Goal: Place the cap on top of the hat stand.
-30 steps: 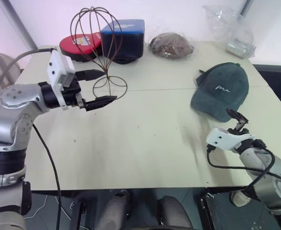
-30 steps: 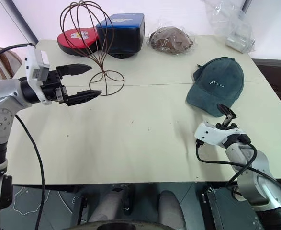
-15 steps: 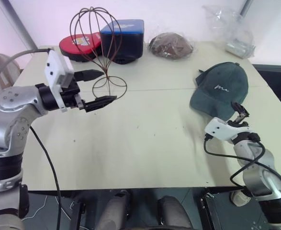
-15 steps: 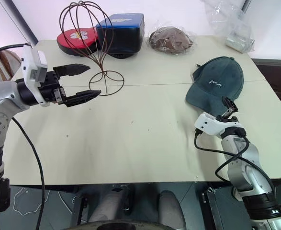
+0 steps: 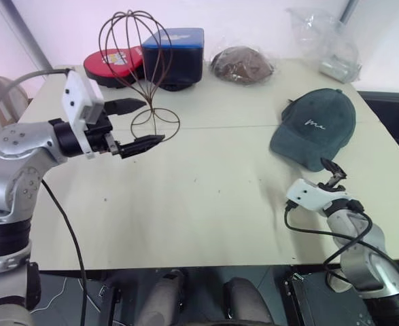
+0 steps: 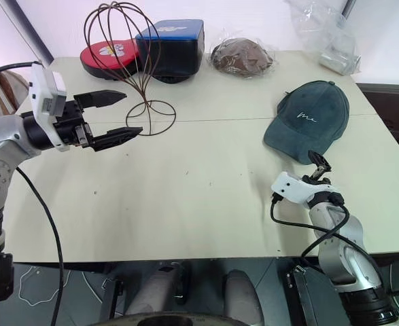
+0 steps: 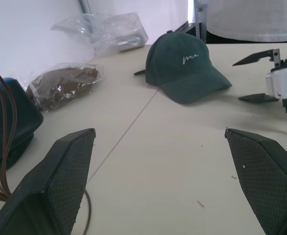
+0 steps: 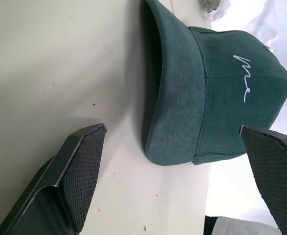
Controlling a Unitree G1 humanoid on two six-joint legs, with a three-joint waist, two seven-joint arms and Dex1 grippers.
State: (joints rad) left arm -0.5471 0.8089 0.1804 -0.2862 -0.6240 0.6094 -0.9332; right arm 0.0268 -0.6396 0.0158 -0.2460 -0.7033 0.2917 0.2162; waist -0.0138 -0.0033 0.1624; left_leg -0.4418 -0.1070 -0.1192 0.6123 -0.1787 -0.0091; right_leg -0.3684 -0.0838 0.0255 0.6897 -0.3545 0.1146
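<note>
The dark green cap [image 5: 315, 127] lies on the right part of the pale surface [image 5: 206, 197], with its brim toward the near edge and the small white script on its front. The right gripper [image 5: 332, 168] is low over the surface, just beside the near edge of the brim. Its two black fingers stand wide apart and they hold nothing; in the right wrist view the brim lies between them but apart from both.

The hat stand [image 5: 143, 64], a thin brown wire cage on a ring base, stands upright at the far left and carries nothing. The left gripper [image 5: 134, 124] hovers above the surface just near of the ring base, with its fingers also apart and empty.

Behind the stand there are a blue-black box [image 5: 175, 54] and a flat red object [image 5: 112, 64]. A brown plastic-wrapped bundle [image 5: 243, 64] lies at the far middle, and clear plastic bags [image 5: 325, 44] at the far right corner.
</note>
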